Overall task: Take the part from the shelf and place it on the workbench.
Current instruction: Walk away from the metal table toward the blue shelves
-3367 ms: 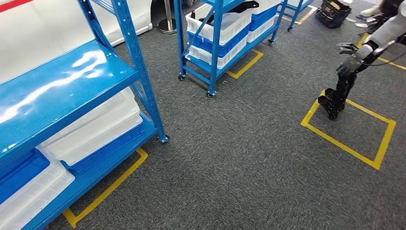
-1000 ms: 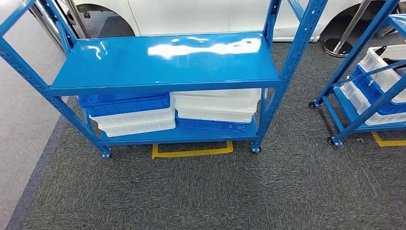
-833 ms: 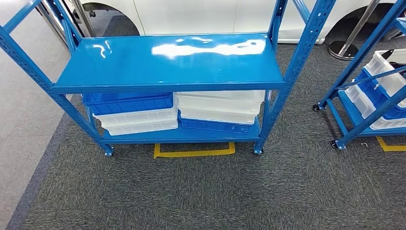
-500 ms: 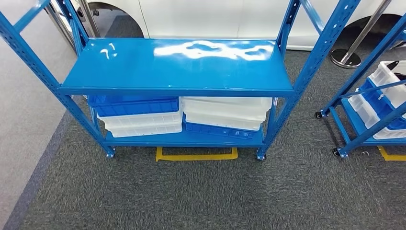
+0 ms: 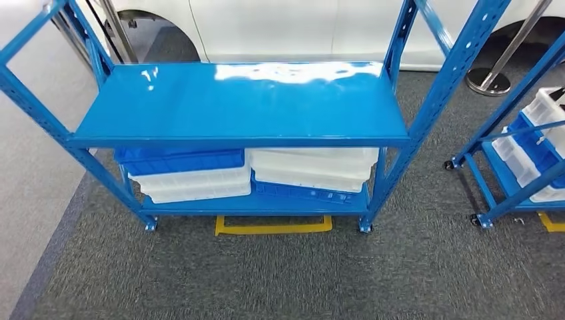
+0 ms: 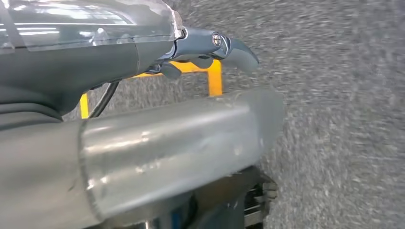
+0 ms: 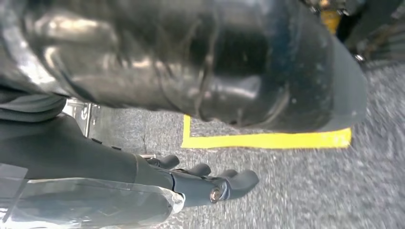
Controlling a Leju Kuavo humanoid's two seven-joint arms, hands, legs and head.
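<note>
Blue shelf (image 5: 240, 100) dead ahead, top level bare, white and blue bins (image 5: 193, 175) stacked underneath. Left hand (image 6: 210, 47) and right hand (image 7: 205, 183) hang over carpet, fingers seemingly loose, holding nothing. The part's location: can't tell.

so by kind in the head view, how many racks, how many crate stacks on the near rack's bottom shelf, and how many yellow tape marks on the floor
blue racks: 2, the near rack and the right rack
crate stacks on the near rack: 2, the left stack and the right stack
yellow tape marks: 2, the middle mark and the right-edge mark
total: 6
</note>
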